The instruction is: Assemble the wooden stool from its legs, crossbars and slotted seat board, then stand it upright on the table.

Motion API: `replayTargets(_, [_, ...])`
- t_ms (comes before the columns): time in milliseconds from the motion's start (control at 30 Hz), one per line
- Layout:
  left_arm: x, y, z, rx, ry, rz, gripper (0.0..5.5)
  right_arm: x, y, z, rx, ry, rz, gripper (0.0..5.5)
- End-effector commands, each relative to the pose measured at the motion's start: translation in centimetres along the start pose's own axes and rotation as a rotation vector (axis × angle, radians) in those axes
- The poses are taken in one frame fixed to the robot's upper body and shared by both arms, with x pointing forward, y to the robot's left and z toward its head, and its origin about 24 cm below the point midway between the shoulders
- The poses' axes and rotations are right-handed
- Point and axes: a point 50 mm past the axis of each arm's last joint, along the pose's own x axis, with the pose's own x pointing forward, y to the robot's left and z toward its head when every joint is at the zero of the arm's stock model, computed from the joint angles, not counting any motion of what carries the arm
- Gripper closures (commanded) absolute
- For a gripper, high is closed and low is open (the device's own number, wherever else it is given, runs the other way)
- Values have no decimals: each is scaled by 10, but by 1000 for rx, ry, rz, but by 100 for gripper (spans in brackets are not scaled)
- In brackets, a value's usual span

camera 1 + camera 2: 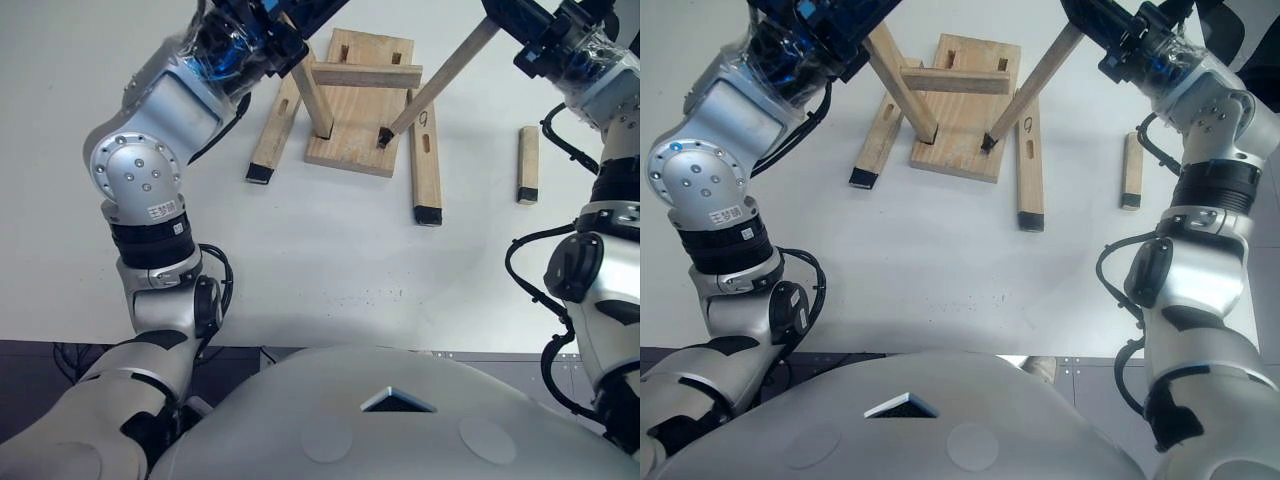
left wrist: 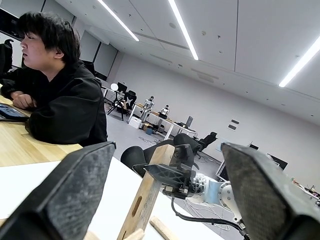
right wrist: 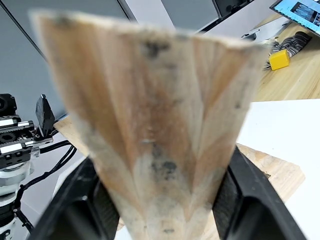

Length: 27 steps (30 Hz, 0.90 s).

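Seat board (image 1: 360, 115) is laid by the white table's (image 1: 300, 250) far edge, touched by a tilted leg (image 1: 440, 80) clamped in the right claw (image 1: 1095, 35); left claw (image 1: 280, 40) is spread wide. An office (image 2: 225, 100) is seen beyond.

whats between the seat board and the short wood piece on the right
A loose slotted leg with a black foot, flat on the table close beside the seat board; the left eye view shows it.

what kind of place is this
Probably an open-plan robotics lab or office: long ceiling light strips, desks with office chairs, and what look like humanoid robots standing far back.
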Motion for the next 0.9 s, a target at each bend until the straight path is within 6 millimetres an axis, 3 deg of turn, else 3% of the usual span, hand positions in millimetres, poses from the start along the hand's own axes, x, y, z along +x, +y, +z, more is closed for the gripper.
replayTargets(33, [-1,1,-2,3,16,9,163,3,-2,-7,35,-16,-9,346])
replayTargets(333, [-2,2,-7,-4,28,3,163,5,-2,-4,-2,-5,-11,346])
replayTargets(700, [-3,-1,-12,-20,27,4,163,4,18,-13,-311,313,136,346])
replayTargets(900, [-6,-2,-13,-29,15,6,163,8,26,3,-382,320,164,346])
